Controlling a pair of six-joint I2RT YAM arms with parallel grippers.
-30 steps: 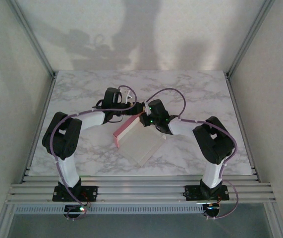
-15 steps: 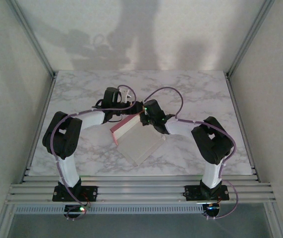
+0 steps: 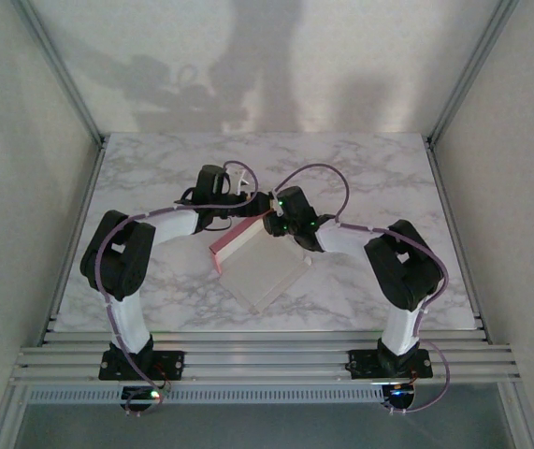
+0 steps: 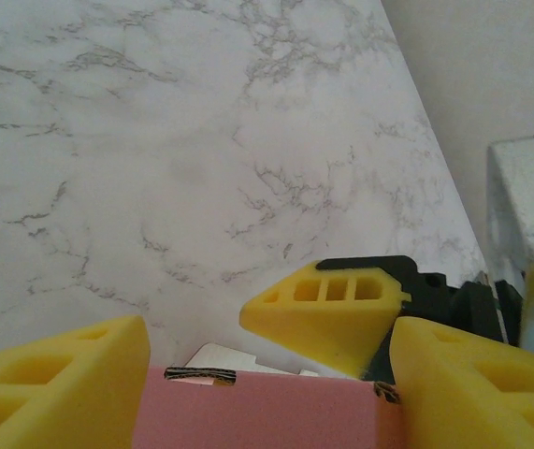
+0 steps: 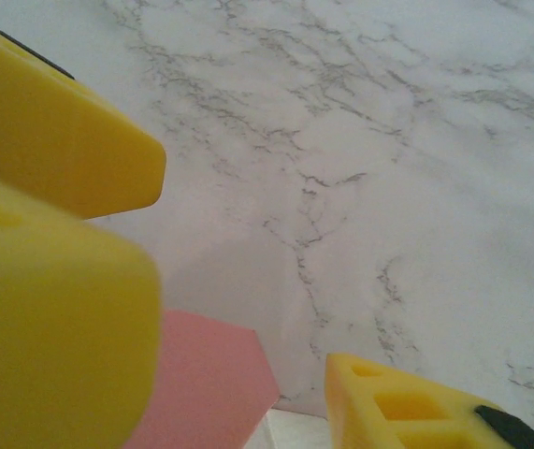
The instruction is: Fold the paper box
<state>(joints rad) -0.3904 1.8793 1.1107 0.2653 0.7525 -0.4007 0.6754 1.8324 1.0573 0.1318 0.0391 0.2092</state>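
Note:
The paper box lies partly folded mid-table, a beige panel flat and a pink wall raised along its left edge. My left gripper reaches the wall's far end. In the left wrist view its yellow fingers stand at both ends of the pink wall, and the left gripper is partly open. My right gripper meets it from the right, and one of its fingers shows just beyond the wall. The right gripper is open, with a pink flap lying against one finger only.
The marble tabletop stretches behind and to both sides of the box. Metal frame posts and white walls close the table in on the left, right and back. An aluminium rail carrying both arm bases runs along the near edge.
The right gripper's jaws have widened and let go of the pink flap. The box and right wrist shifted slightly left, then back. The left gripper has stayed partly open.

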